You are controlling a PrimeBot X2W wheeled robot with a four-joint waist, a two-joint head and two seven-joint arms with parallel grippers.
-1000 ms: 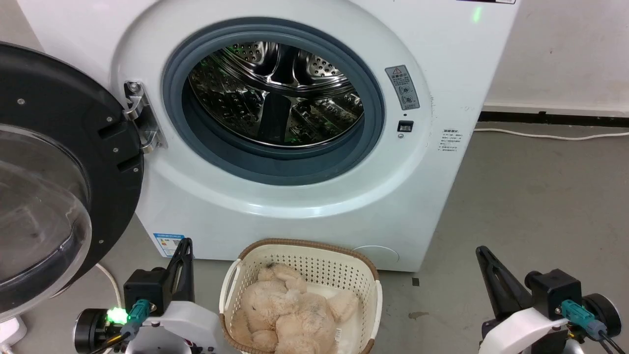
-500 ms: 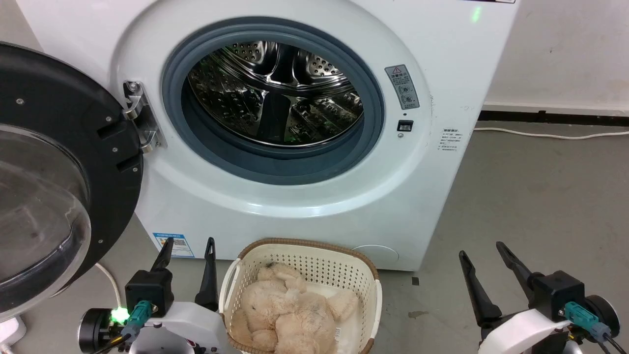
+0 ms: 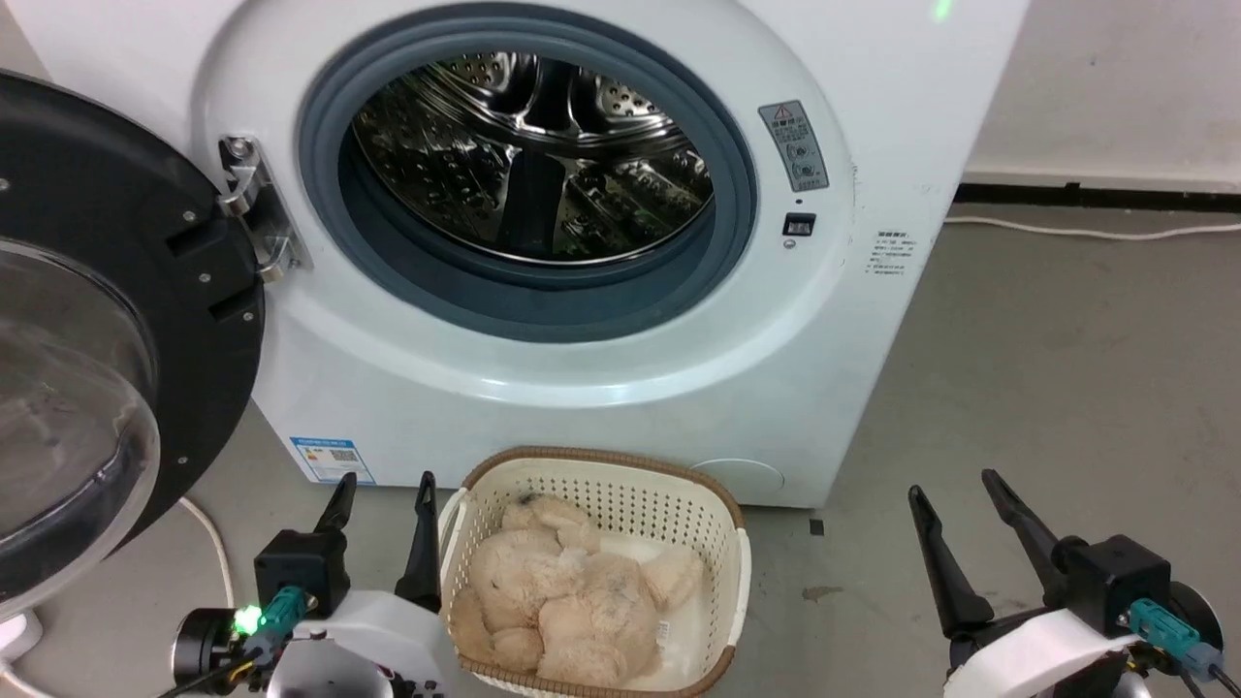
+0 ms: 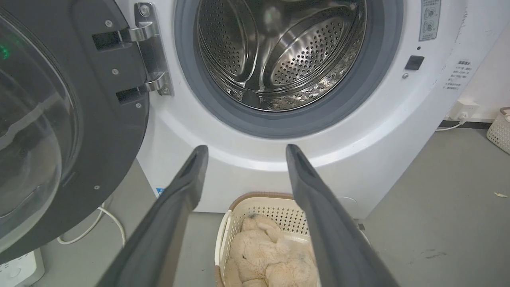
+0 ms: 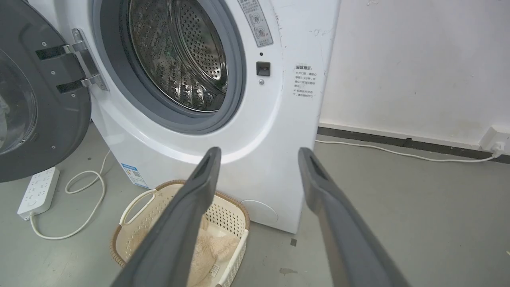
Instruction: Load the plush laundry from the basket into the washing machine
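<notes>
The plush laundry (image 3: 567, 606), a fluffy cream-beige stuffed animal, lies inside the basket (image 3: 620, 485) on the floor just in front of the washing machine (image 3: 601, 388). The machine's black-framed door (image 3: 107, 320) hangs open to the left and its steel drum (image 3: 528, 155) holds nothing. My left gripper (image 3: 385, 482) stands open just left of the basket's rim, nothing between its fingers. Open too, my right gripper (image 3: 950, 482) hovers well to the basket's right over bare floor. The plush (image 4: 271, 255) shows between the left fingers (image 4: 179, 199), lower down, and the basket (image 5: 227, 211) behind the right fingers (image 5: 199, 199).
A white power strip (image 5: 38, 193) and its looping cable (image 5: 89, 187) lie on the grey floor under the open door. Another white cable (image 3: 1096, 231) runs along the wall's black skirting at the right. A second pale basket (image 4: 500, 129) stands far right by the wall.
Both grippers went from shut to open. The head camera has since tilted down a little, so the machine and basket sit higher in the picture.
</notes>
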